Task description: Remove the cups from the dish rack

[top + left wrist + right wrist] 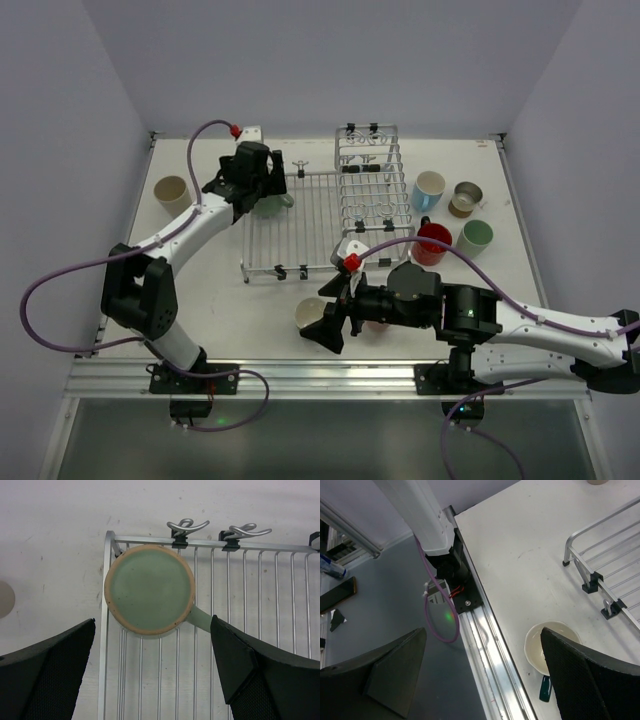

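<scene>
- The dish rack (pixel 300 228) stands mid-surface (pixel 215 300). Its flat low grid is on the left and its narrower raised section with upright prongs is on the right.
- One sage green mug (pixel 149 590) sits on the flat grid in the far left corner. Its round face has a tan rim and its handle points toward the middle of the rack. I cannot tell whether that face is its mouth or its base.
- The left tool (pixel 152 680) hangs over that corner with its jaws spread wide. One finger (pixel 50 680) is over the bare surface just outside the rack's edge and the other is over the grid bars. It grips nothing and the mug lies beyond the fingertips.
- A beige cup (pixel 172 193) stands upright on the surface left of the rack, well apart from it.
- Four cups stand right of the raised section, all mouth up:
  - a light blue cup (pixel 428 190) with a white inside;
  - a tan cup (pixel 465 197) with a greyish inside;
  - a pale green cup (pixel 475 237);
  - a red cup (pixel 433 243), nearest the rack.
- A cream cup (pixel 547 647) stands upright on the surface near the front edge, ahead of the rack's near rail. Its pale inner wall and floor show.
- The right tool (pixel 485 680) hovers high by the front edge with its jaws fully apart, holding nothing. The cream cup is just beside its right finger (pixel 592 685) and partly hidden by it.
- A small dark teal piece (pixel 545 689) shows next to the cream cup. I cannot tell what it is.
</scene>
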